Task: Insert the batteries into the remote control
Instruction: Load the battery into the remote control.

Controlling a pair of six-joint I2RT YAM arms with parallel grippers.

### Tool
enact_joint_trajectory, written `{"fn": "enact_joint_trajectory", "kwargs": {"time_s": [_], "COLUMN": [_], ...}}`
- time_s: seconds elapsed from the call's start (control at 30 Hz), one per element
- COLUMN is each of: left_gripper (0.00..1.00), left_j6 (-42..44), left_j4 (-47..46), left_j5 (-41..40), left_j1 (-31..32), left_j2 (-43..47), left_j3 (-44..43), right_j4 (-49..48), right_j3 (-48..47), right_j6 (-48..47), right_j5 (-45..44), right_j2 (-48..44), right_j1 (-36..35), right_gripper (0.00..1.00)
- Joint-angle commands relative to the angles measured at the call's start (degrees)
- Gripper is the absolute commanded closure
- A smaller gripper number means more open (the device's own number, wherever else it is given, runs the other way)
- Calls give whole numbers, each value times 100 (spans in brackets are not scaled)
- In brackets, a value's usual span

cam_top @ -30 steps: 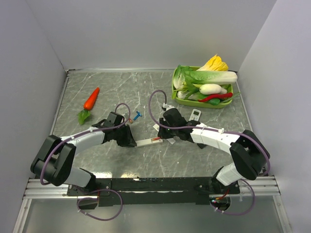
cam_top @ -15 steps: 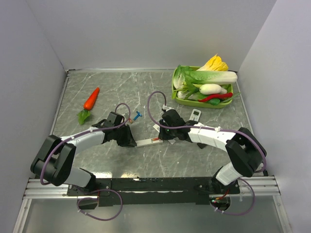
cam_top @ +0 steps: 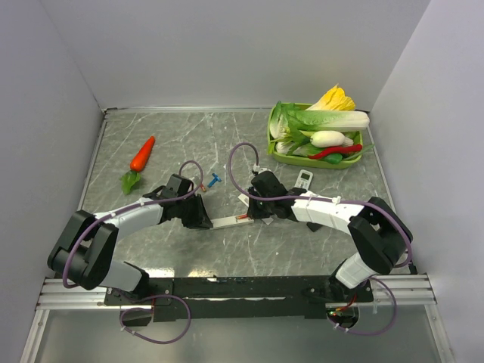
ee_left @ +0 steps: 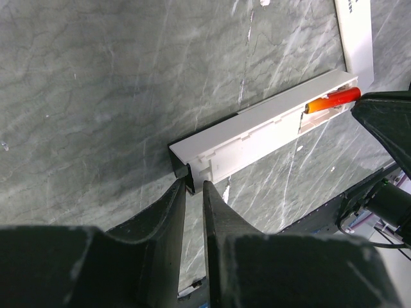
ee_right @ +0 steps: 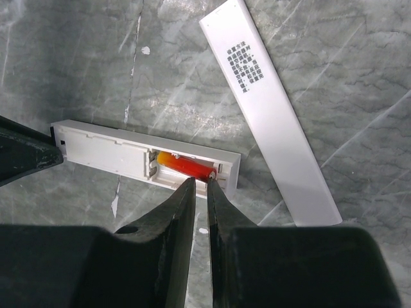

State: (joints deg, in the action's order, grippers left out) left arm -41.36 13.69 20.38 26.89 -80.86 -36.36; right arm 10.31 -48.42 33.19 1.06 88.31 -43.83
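The slim white remote control (cam_top: pixel 227 221) lies open side up on the table between my arms. One red-orange battery (ee_right: pixel 183 165) lies a little askew in its compartment at the right end; it also shows in the left wrist view (ee_left: pixel 332 100). A second battery lies loose beside the small blue piece. My left gripper (ee_left: pixel 194 187) is closed to a narrow gap on the remote's (ee_left: pixel 257 138) left end. My right gripper (ee_right: pixel 200 183) is shut and empty, its tips touching the battery's near end. The white back cover (ee_right: pixel 270 109) lies loose just beyond the remote (ee_right: pixel 103 151).
A green tray (cam_top: pixel 274 144) of vegetables stands at the back right. A short white remote (cam_top: pixel 302 179) lies near it. A small blue T-shaped piece (cam_top: pixel 215 180) lies behind the left gripper. A toy carrot (cam_top: pixel 142 153) lies at the left.
My right gripper has edged a little left, onto the remote's right end. The left arm and the remote have stayed put.
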Motion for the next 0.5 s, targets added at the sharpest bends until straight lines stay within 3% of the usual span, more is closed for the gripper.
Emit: {"fn": "enact_joint_trajectory", "kwargs": {"time_s": [0.0,0.47], "left_gripper": [80,80], "left_j6": [14,41], "left_j4": [-121,-95], "left_j5": [18,27], "left_j1": [26,26], "left_j2": [44,-9], "left_j3": [-29,-82], "right_j4": [-81,94], "right_j3": [-71,-255], "right_j6": [65,-14], "right_j5": [-97,-97], "right_j2": [116,10], "right_j1": [42,42], "right_gripper": [80,76]}}
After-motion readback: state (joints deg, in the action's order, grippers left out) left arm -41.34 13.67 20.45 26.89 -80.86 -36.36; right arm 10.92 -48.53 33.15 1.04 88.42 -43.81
